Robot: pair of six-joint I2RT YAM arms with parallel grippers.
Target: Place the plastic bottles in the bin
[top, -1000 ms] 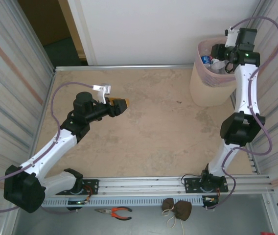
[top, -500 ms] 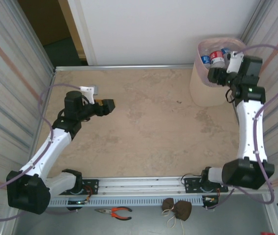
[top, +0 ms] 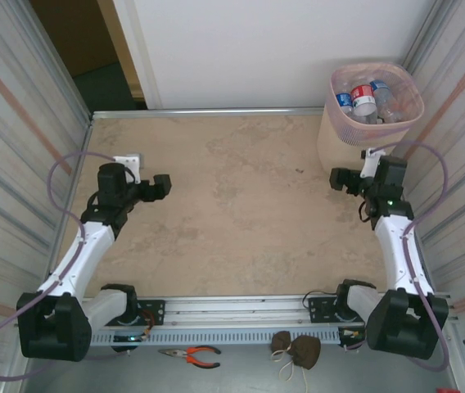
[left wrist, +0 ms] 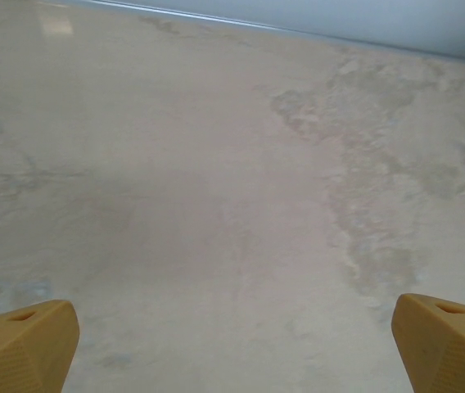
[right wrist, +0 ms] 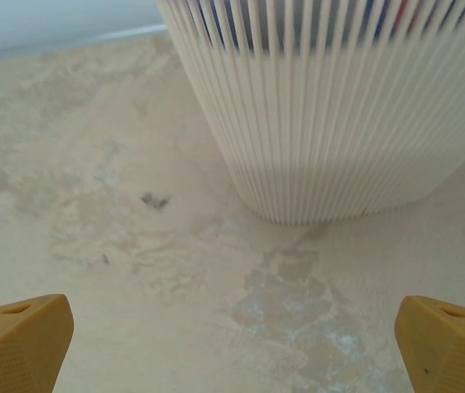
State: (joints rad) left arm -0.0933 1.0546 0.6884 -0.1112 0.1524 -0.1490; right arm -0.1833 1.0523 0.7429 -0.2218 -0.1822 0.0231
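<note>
- The plastic bottles [top: 365, 97] lie in the far right bin [top: 337, 151].
- Wide and empty: left claw [left wrist: 232, 348], right claw [right wrist: 232, 348].
- Looks done; rest arms, don't bump the bin.

In the right wrist view we saw the bin [right wrist: 339, 106] cut off by the top edge; from above, its wall half hid the plastic bottles [top: 364, 97], too small to count.

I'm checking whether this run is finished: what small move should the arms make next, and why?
Probably just fold both arms toward their bases. The bottles lie inside the bin, and the left pincer and right pincer stand open with nothing between their fingers.
</note>
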